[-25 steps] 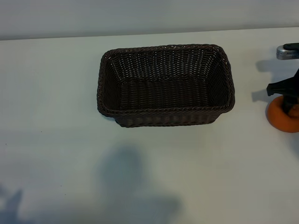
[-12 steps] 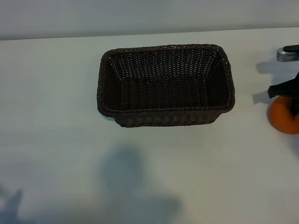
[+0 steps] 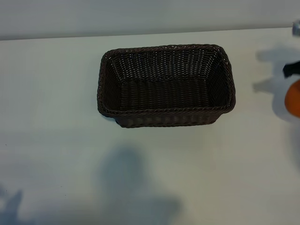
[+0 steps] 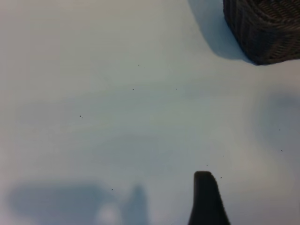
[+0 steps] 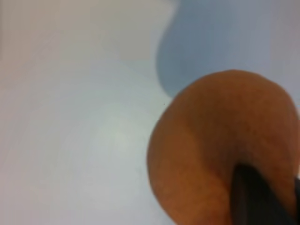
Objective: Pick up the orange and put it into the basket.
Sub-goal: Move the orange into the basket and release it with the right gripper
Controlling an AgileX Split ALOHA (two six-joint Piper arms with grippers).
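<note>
One orange [image 3: 294, 98] hangs off the desk [image 3: 56, 140] at the far right edge, clamped in the right claw [image 3: 291, 70]. One basket [image 3: 165, 50] sits mid-desk, well apart. The left claw [image 4: 206, 199] hovers above bare desk, fingers apart.

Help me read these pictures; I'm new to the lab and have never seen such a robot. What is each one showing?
This is a robot with two arms at a white table, each arm ending in a gripper. The exterior view looks down on a dark woven basket, which has nothing in it. At that view's right edge the right gripper holds the orange. The right wrist view, from a camera on that arm, shows the fruit close up with its shadow on the table beyond it. The left wrist view shows a dark fingertip of the idle left gripper over bare table, with a corner of the basket farther off.
</note>
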